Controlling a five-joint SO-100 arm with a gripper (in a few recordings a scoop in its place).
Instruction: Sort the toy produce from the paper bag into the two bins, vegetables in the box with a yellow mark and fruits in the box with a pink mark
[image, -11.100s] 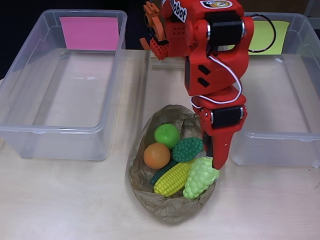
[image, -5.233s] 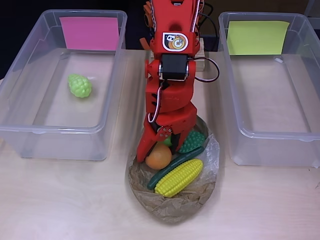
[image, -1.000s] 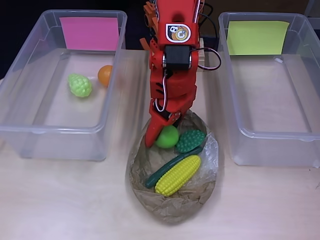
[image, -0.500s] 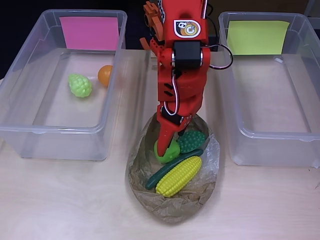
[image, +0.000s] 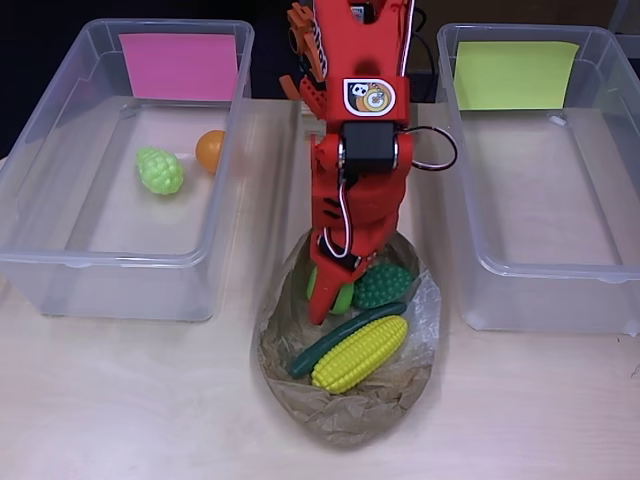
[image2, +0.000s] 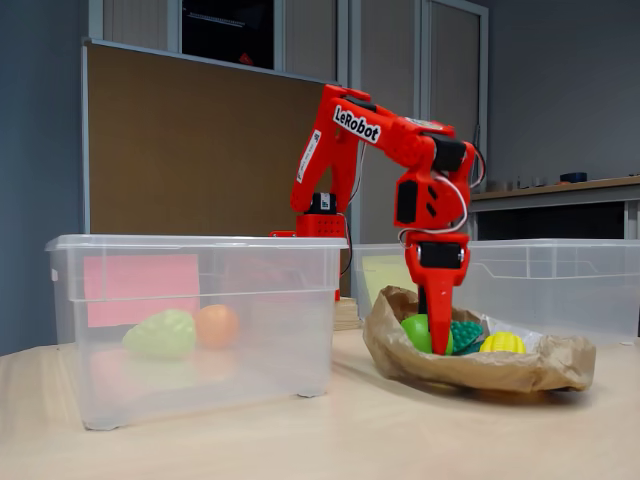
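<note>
The jaws (image: 328, 290) sit part open around the apple (image: 340, 291) inside the bag (image: 345, 420), beside the corn (image: 360, 352). The round apple could slip loose during lifting, if the grip is off-centre.

Crumpled matt brown paper bag (image: 345, 415); glossy clear plastic bins (image: 60, 200); smooth pale wood-look table (image: 130, 400); shiny moulded plastic corn (image: 360, 352); glossy red plastic arm (image: 358, 120).
</note>
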